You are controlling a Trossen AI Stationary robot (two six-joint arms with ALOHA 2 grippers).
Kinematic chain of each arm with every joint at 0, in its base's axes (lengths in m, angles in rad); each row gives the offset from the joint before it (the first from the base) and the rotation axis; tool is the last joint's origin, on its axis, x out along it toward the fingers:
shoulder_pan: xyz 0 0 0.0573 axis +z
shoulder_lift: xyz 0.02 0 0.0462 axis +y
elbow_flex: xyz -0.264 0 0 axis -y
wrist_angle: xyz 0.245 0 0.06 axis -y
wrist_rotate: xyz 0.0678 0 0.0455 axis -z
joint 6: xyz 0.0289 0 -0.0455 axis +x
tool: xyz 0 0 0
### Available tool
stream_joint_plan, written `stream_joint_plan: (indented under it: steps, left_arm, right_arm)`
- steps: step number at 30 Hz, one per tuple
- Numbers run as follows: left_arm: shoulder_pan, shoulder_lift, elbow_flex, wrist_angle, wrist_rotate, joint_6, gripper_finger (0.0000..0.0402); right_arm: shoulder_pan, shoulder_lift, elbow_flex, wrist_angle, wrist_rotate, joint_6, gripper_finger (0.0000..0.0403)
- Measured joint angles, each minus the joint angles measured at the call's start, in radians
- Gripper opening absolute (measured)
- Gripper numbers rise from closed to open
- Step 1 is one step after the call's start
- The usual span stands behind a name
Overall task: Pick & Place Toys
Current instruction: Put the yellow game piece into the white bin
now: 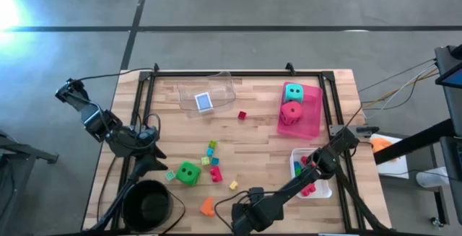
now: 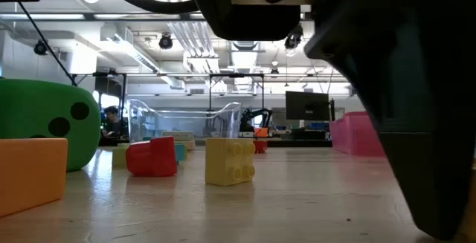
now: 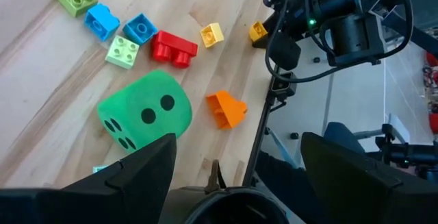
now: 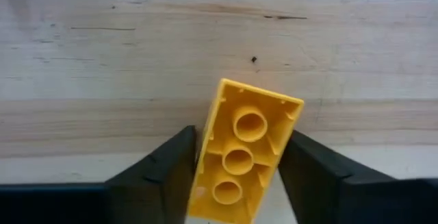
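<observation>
A yellow brick [image 4: 243, 155] lies with its hollow underside up on the wood near the table's front edge, and my right gripper [image 4: 239, 133] [image 1: 251, 201] is closing on it. In the left wrist view the same brick [image 3: 259, 31] shows beneath that arm. My left gripper [image 3: 236, 176] [image 1: 151, 165] hangs open behind the black bowl [image 1: 148, 203], touching nothing, just short of the green die [image 3: 145, 111] [image 1: 188, 172]. Loose bricks [image 1: 211, 160] lie around the die, among them a red one [image 3: 173, 48] and an orange one [image 3: 226, 109]. My right gripper is closing on the yellow brick by its two long sides [image 4: 205, 162] between its two fingers [image 4: 171, 166]. The fingers come from above, pointing down, and lie across the brick. The brick sits skewed between the fingers, underside up; whether it is off the wood I cannot tell.
A pink tray [image 1: 312, 120] at the far right holds a teal die [image 1: 293, 92] and a red die [image 1: 291, 112]. A clear tray [image 1: 220, 88] holds the blue box [image 1: 204, 101]. A white tray [image 1: 297, 156] with bricks stands at the right. One red brick [image 1: 242, 115] lies mid-table.
</observation>
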Motion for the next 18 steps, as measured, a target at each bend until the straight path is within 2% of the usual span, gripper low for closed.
stream_joint_plan:
  steps: [5, 18]
  left_arm:
    - [0.000, 0.000, 0.000, 0.000, 0.000, 0.000, 0.0316]
    - [0.001, 0.000, 0.000, 0.000, -0.003, 0.002, 0.0316]
  right_arm:
    - [0.000, -0.001, 0.000, 0.001, 0.001, -0.032, 0.0131]
    - [0.010, -0.009, 0.028, -0.012, 0.040, -0.062, 0.0131]
